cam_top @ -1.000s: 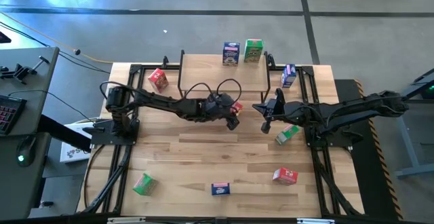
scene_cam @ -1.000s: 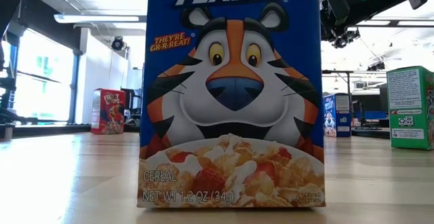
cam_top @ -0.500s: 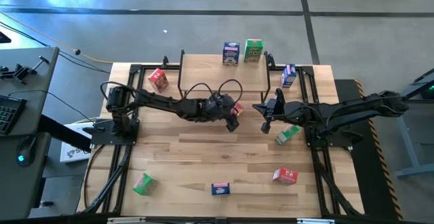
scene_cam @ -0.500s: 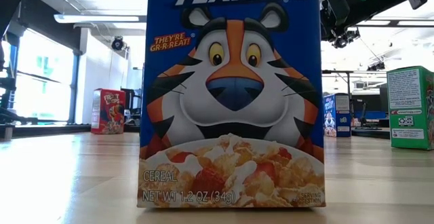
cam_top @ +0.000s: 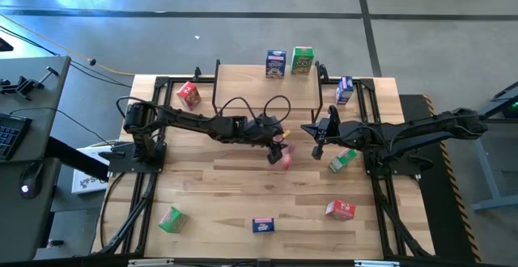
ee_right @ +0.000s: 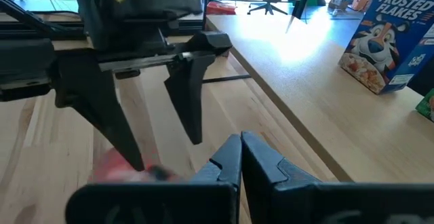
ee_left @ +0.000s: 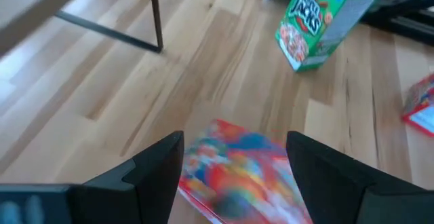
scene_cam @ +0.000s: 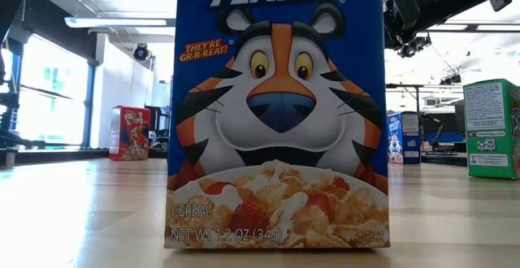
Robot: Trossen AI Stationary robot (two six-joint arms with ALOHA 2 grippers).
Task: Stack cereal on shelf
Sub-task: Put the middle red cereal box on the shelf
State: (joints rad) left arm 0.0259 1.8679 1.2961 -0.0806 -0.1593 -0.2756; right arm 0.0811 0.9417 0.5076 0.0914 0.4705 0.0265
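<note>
Cereal box (scene_cam: 276, 110) reads "FLAKES", "THEY'RE GR-R-REAT!", "NET WT 1.2 OZ (34g)".

red cereal box (ee_left: 241, 166) blurred, blue box (scene_cam: 276, 110) top cropped

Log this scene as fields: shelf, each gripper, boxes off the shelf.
shelf: blue box and green box upright at its far edge
left gripper: open, well above the table in front of the shelf
red box: between the left fingers, blurred; grip contact not visible
right gripper: shut, empty, beside the left gripper
off shelf: six other boxes spread on the table, two of each colour
</note>
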